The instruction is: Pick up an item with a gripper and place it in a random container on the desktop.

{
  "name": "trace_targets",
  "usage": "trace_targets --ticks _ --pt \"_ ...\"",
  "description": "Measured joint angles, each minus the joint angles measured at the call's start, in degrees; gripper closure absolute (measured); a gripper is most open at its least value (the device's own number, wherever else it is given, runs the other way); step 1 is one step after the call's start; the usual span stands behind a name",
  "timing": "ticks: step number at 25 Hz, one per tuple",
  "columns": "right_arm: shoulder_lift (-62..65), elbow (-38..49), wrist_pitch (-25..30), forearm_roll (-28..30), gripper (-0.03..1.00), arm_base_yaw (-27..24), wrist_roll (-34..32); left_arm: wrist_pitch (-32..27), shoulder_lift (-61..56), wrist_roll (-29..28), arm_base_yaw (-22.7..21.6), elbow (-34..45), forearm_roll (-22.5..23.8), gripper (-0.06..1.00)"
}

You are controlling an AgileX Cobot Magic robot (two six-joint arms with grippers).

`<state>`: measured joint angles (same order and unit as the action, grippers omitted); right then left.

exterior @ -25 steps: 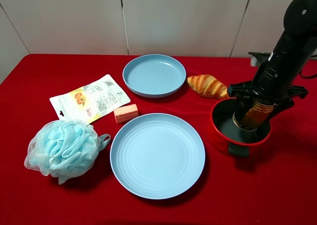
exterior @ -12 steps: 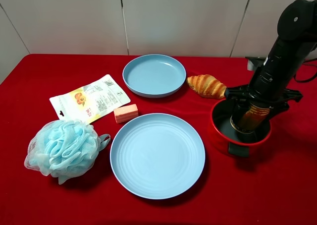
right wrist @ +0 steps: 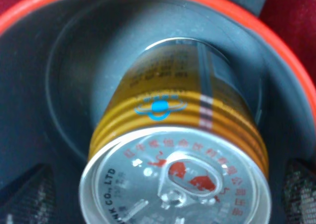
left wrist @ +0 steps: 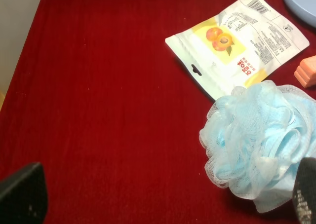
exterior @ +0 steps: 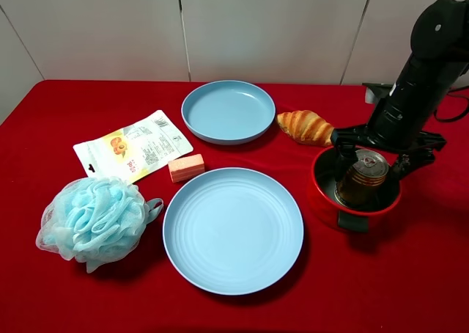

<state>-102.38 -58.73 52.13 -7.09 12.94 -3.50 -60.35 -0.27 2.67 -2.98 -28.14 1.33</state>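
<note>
The can (exterior: 361, 177) leans inside the red pot (exterior: 320, 199) on the worktop (exterior: 410, 274); we judge it light, rigid, slick, best pinched mid-body. The right gripper (exterior: 371, 162) hangs above, jaws spread either side, holding nothing.

Black arm (exterior: 419, 80) with dark, mesh-textured fingers (right wrist: 25, 197).

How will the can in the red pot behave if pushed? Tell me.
Probably rolls if tipped: the can is a round cylinder. Likely rigid and slick, given its shiny metal top. The pot wall around it should stop it sliding far.
</note>
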Motion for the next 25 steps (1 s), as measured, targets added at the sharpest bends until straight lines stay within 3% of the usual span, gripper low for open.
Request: trace_targets --ticks 25 --pt "8.47 -0.24 5.94 -2.34 0.28 0.0 1.28 0.0 0.0 0.0 0.0 0.0 0.0 -0.05"
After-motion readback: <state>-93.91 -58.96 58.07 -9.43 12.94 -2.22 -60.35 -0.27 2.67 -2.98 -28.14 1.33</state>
